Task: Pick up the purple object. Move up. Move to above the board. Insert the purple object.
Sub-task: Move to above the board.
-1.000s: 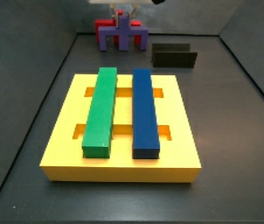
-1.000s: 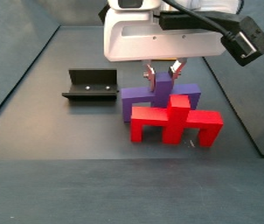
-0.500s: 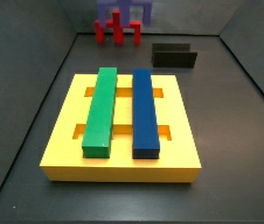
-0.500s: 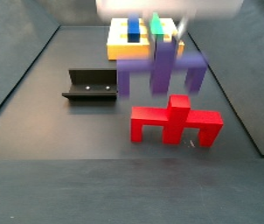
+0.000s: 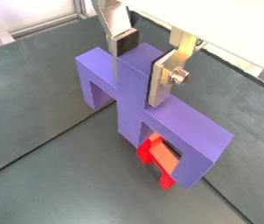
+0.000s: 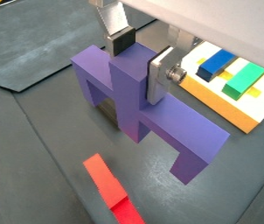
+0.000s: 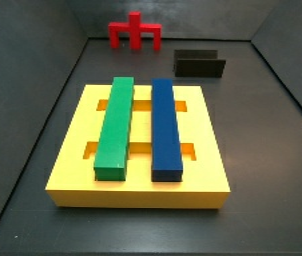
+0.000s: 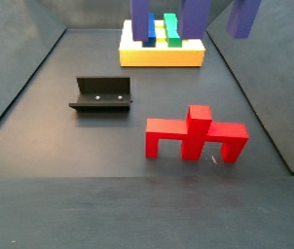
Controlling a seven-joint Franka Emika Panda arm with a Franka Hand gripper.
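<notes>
No legible markings are seen. The gripper (image 5: 146, 59) is closed on the central stem of the purple object (image 5: 152, 114), held clear of the floor. Below it lies one red piece (image 6: 108, 186); the board (image 6: 242, 101), apparently carrying two bars, sits nearby.

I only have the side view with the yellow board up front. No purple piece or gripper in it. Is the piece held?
Observer: Yes. In both wrist views the gripper is shut on the upright stem of the purple object.
Operator: Off the floor?
Observer: Yes. In a side view its legs hang at the top edge, well clear of the floor where the red piece stands.
Operator: Over the board?
Observer: Not yet. In a wrist view the board lies off to one side of it.
</notes>
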